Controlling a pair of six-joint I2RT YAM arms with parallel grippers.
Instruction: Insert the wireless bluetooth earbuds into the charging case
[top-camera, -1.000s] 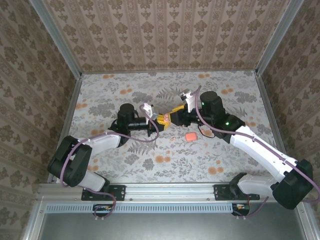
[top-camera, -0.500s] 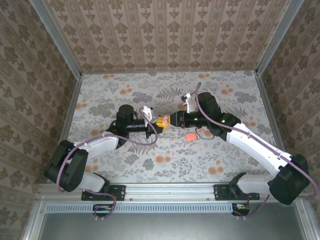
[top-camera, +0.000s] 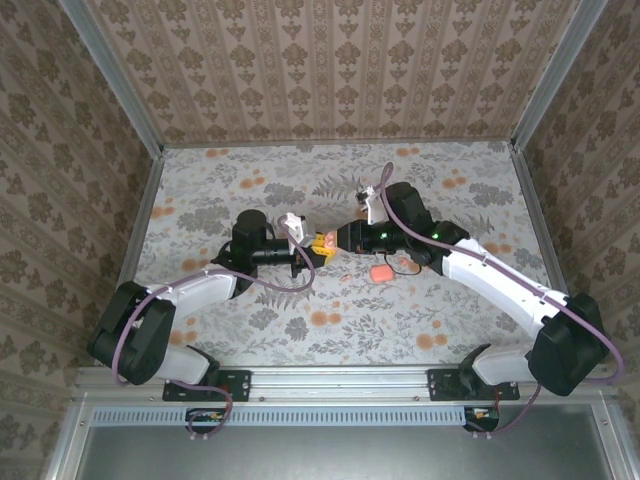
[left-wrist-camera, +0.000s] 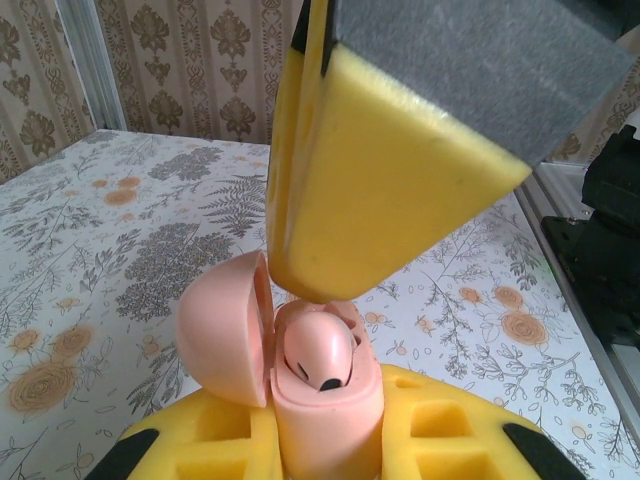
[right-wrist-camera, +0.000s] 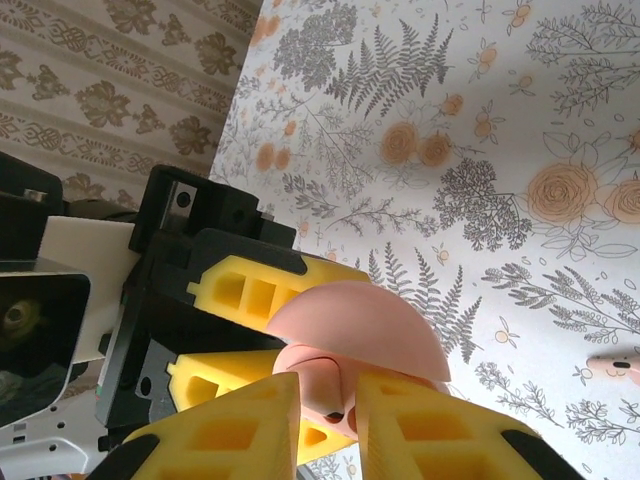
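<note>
- Right fingers (right-wrist-camera: 230, 435): drawn nearly together, with the tips at the earbud's upper end, not pinching it.
- Left fingers (left-wrist-camera: 220, 445): clamped on the body of the charging case (left-wrist-camera: 325, 420), which is held clear of the surface (top-camera: 220, 190). The lid (left-wrist-camera: 222, 330) is hinged open to one side.
- Earbud is sat in a socket of the case, seemingly most of the way in.
- Earbud, judged: tiny, light, rigid, glossy. Easily squirted out of foam pads. Best taken across its widest part, squeezed lightly, pushed straight down.
- Case, judged: hard smooth shell. To be gripped low on the body, clear of hinge and lid.
- Pink rounded piece (top-camera: 380, 272) lies on the surface near the case, not touching it.
</note>
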